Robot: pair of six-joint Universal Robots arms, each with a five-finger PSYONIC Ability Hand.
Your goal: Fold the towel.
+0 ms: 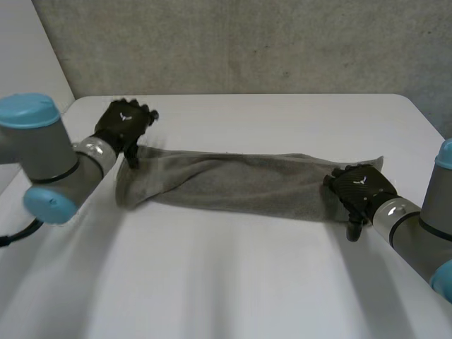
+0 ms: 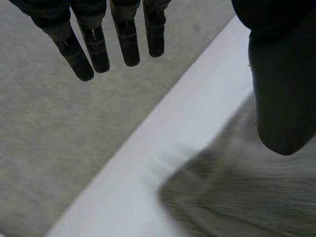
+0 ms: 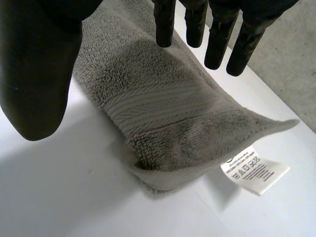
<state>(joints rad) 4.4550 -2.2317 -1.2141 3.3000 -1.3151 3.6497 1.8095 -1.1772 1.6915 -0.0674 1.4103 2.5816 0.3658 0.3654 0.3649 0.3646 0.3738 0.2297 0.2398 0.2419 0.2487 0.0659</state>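
A grey towel (image 1: 240,185) lies on the white table (image 1: 233,282) as a long narrow strip running left to right. My left hand (image 1: 121,126) hovers at the strip's left end, with the thumb reaching down to the cloth. In the left wrist view that hand (image 2: 281,98) is open: its fingers (image 2: 126,44) are straight over the table's edge and the thumb stands above the towel (image 2: 247,197). My right hand (image 1: 361,187) rests over the right end. In its wrist view the right hand (image 3: 34,74) is open above the towel (image 3: 163,113), and a white label (image 3: 254,170) sticks out of the cloth's end.
A grey concrete wall (image 1: 247,42) stands behind the table. The table's far edge (image 2: 163,128) runs close by my left hand's fingertips. Bare white tabletop stretches in front of the towel toward the near side.
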